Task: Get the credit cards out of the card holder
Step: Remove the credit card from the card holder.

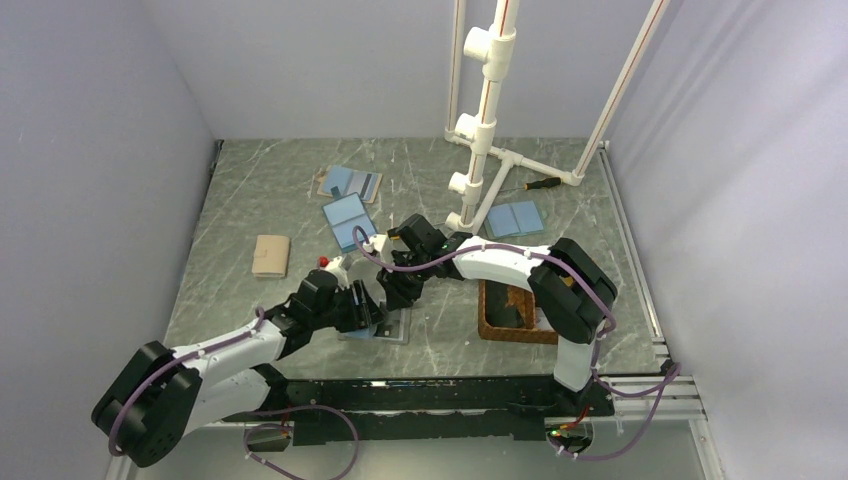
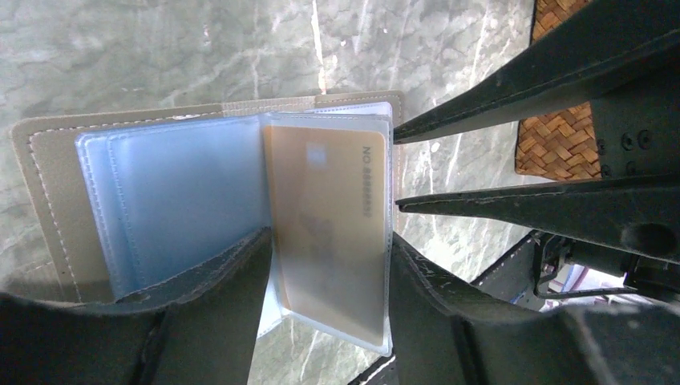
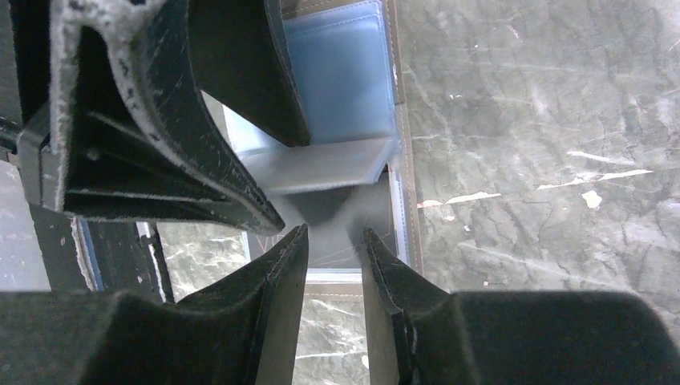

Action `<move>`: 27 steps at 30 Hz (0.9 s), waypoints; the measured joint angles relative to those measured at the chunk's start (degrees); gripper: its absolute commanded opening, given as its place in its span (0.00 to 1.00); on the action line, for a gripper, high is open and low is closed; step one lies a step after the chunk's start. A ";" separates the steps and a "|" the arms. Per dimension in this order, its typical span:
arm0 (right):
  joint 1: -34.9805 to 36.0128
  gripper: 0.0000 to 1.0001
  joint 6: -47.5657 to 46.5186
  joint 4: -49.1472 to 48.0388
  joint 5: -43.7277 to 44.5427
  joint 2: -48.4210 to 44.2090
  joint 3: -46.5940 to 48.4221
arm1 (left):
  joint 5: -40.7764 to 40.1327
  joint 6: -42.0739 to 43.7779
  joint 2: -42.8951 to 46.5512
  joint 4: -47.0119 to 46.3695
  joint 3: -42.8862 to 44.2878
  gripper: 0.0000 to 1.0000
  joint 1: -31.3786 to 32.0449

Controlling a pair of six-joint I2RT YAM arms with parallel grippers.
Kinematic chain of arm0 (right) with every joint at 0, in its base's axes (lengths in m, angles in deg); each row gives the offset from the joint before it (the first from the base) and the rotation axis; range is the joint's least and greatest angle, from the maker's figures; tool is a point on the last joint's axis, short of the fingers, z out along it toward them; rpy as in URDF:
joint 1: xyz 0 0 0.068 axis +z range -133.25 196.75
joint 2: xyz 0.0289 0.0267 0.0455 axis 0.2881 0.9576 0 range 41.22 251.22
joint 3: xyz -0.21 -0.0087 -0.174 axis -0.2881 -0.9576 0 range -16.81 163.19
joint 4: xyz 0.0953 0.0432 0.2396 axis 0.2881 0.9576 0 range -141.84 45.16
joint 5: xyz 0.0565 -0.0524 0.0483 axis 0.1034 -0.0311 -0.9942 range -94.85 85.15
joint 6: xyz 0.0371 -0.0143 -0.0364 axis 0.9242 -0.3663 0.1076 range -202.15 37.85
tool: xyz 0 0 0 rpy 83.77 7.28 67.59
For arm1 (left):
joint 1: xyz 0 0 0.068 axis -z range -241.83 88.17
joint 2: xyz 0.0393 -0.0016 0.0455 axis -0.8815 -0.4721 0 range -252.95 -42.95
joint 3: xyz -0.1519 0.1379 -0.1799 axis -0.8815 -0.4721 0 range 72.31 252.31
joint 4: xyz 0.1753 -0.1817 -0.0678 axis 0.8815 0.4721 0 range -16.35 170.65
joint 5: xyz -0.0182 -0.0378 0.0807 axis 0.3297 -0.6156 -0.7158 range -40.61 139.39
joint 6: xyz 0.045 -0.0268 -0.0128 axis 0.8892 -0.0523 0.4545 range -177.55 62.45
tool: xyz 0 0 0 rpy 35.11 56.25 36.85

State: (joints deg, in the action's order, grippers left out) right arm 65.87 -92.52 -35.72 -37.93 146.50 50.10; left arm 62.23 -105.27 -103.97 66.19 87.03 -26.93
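Left fingers (image 2: 216, 309) flank a gold card (image 2: 325, 216) in the card holder (image 2: 48, 184).

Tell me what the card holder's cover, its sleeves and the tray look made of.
Card holder cover: tan, matte, stitched along the edge; likely leather or an imitation. Sleeves: clear, glossy soft plastic, tinted light blue; a gold card shows through one. Tray: brown woven wicker or rattan, by its basket-weave pattern.
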 measured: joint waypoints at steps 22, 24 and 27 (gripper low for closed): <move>0.00 0.34 0.15 0.15 -0.48 2.91 0.00 | -0.87 -1.31 3.04 3.52 -1.77 0.31 -2.19; 0.00 0.35 0.15 0.22 -0.50 3.02 0.02 | -0.70 -1.33 3.48 3.76 -1.77 0.35 -2.54; -0.02 0.35 0.13 0.35 -0.52 3.06 0.44 | -0.26 -1.57 3.72 3.85 -1.77 0.37 -3.26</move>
State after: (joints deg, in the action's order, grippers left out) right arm 65.85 -92.39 -35.37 -38.45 149.56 50.54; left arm 61.97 -106.85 -100.25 70.03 85.26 -30.19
